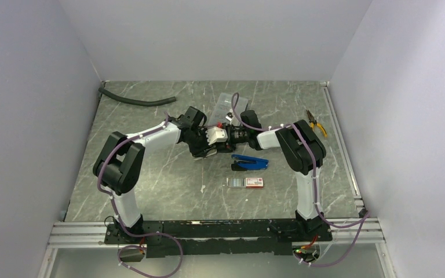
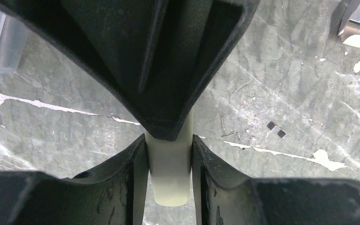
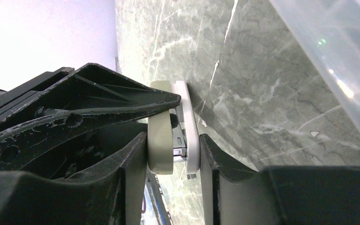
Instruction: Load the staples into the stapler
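Closest to the lens in the left wrist view, the left tool [image 2: 168, 145] is clenched on the cream end of the stapler [image 2: 169, 178], a black pad pressed against each side. From the opposite direction the right tool [image 3: 173, 140] grasps the same stapler, its cream top and white base squeezed between the pads, with bright metal showing in the gap. Both tools meet above the middle of the table [image 1: 150, 185]. The staples [image 1: 239, 182] lie in a dark grey tray [image 1: 229, 182] half out of a white box [image 1: 256, 182] with a red end. They rest on the table toward the arm bases, well apart from both tools. A blue object [image 1: 249, 161] lies between the staples and the held stapler. A clear case [image 1: 223, 106] sits beyond the tools.
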{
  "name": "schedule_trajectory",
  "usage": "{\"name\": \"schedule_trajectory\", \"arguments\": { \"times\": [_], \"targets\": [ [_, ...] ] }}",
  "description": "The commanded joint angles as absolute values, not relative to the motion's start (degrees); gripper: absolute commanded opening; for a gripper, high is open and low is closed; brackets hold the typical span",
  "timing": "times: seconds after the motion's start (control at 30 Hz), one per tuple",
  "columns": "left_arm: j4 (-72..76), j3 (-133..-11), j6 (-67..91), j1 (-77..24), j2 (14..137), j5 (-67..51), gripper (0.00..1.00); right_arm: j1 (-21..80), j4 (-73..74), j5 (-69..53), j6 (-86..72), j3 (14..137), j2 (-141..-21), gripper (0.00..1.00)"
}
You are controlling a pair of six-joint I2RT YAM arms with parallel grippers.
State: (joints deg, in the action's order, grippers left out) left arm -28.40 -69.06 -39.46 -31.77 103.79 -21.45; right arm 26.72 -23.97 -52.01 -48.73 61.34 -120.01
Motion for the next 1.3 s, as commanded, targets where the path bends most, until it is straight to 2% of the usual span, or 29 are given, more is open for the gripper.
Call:
{"name": "schedule_trajectory", "arguments": {
  "times": [0.0,0.13,0.23,0.73,0.83,0.97,1.27],
  "targets": [
    [-31.7,-70.0,-41.4,-31.7,104.2,-19.7,0.38,26.7,-21.6,-53.2,-44.8,64.4,-119.1,0.48],
    [-33.2,-69.9,-41.9,-31.7,103.6,-18.5,0.45,26.3,-18.9,-52.7,-42.1,64.9,-117.6,0.60],
    [-34.6,-70.1,-42.5,-31.7,103.4,-17.7,0.49,25.6,-17.2,-52.6,-40.5,65.0,-116.7,0.64],
    [-38.1,-73.0,-42.4,-31.4,105.6,-18.2,0.53,16.8,-8.9,-52.8,-27.2,63.8,-109.1,0.69],
    [-38.2,-73.5,-41.8,-31.3,105.2,-18.7,0.60,15.5,-6.5,-53.8,-23.2,63.1,-106.6,0.70],
    [-37.9,-74.2,-39.5,-30.4,102.9,-20.1,0.93,14.2,2.5,-52.6,-7.1,62.0,-101.4,0.71],
    [-37.6,-75.9,-31.9,-27.1,96.8,-21.2,0.95,13.8,20.6,-45.3,32.8,57.3,-90.7,0.83]
  ]
}}
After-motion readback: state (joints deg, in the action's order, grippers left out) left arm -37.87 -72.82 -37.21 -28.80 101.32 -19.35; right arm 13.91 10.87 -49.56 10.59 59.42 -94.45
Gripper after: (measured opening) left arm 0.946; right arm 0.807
